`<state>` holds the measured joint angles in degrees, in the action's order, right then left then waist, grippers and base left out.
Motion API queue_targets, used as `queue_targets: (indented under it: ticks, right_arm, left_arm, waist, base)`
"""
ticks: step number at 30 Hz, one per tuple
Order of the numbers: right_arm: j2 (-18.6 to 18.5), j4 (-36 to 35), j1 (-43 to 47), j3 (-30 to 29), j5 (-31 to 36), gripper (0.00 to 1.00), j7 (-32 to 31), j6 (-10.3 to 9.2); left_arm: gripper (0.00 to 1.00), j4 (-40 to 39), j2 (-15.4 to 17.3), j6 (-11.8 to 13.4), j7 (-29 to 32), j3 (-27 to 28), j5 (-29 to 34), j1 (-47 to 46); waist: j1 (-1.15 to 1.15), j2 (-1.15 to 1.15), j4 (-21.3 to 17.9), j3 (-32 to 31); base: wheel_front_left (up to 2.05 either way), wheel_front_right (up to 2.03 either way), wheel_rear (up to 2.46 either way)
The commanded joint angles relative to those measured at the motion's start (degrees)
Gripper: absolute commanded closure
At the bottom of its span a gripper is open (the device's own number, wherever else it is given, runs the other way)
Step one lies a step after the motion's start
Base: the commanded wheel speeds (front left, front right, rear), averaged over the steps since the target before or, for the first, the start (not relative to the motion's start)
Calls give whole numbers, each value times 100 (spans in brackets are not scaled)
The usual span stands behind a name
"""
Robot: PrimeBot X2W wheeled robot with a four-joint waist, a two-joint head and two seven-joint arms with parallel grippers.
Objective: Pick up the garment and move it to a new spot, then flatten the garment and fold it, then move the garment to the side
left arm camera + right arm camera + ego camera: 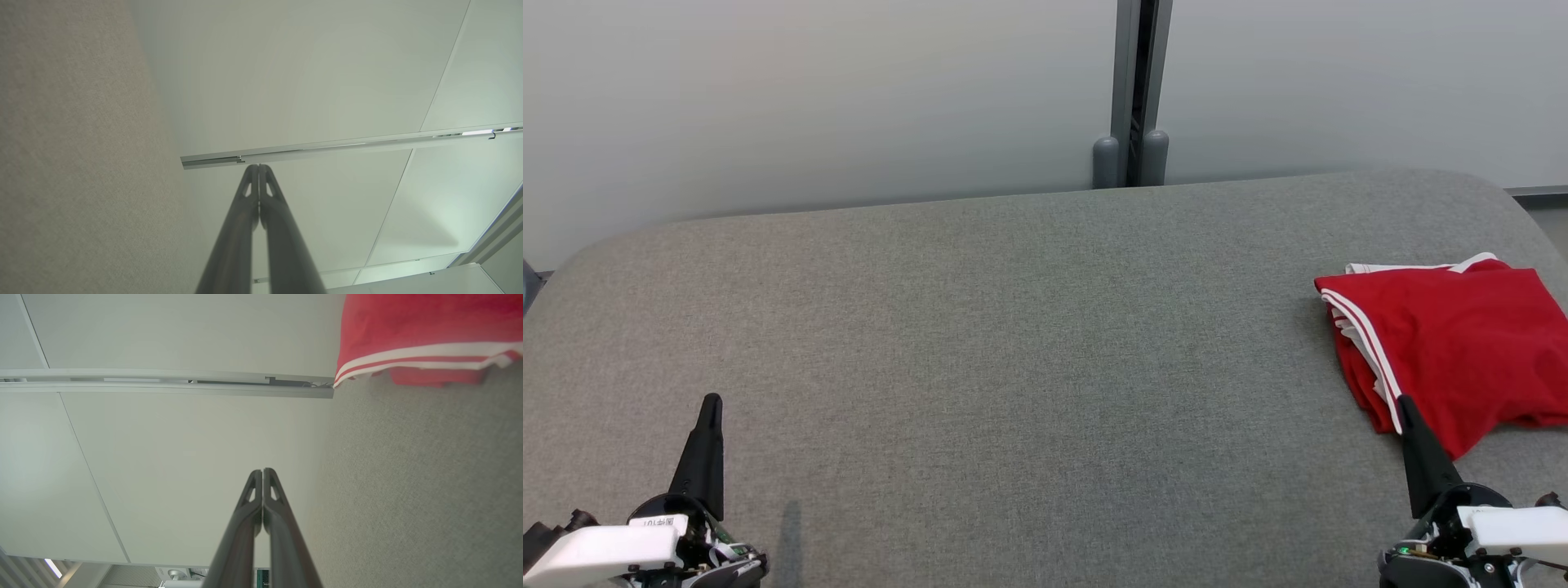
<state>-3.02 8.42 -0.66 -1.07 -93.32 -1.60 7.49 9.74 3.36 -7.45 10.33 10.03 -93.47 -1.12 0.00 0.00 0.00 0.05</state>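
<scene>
The garment is red with white stripes along its hem. It lies folded at the right edge of the grey table. In the right wrist view the garment fills the upper right corner. My right gripper is shut and empty, its tip just in front of the garment's near corner. At the lower left my left gripper is shut too, with nothing in it, far from the garment. Both wrist views show the fingers pressed together.
A pale wall runs behind the table, with a dark vertical post and two grey stubs at its foot. The table's far corners are rounded. Bare grey fabric spans the middle and left of the table.
</scene>
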Motion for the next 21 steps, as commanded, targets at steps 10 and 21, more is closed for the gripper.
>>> queue_targets:
  ticks: [10, 21]
  right_arm:
    - [-17, 15, -49, -14, 7, 100, -19, 0]
    - [-14, 15, -49, -14, 11, 100, -23, -1]
  left_arm:
    - [100, -2, 17, -21, 16, 32, 7, -85]
    - [100, -2, 11, -21, 26, 40, 17, -86]
  waist:
    - [0, 0, 0, 0]
    - [0, 0, 0, 0]
  base:
    - [0, 0, 0]
    - [0, 0, 0]
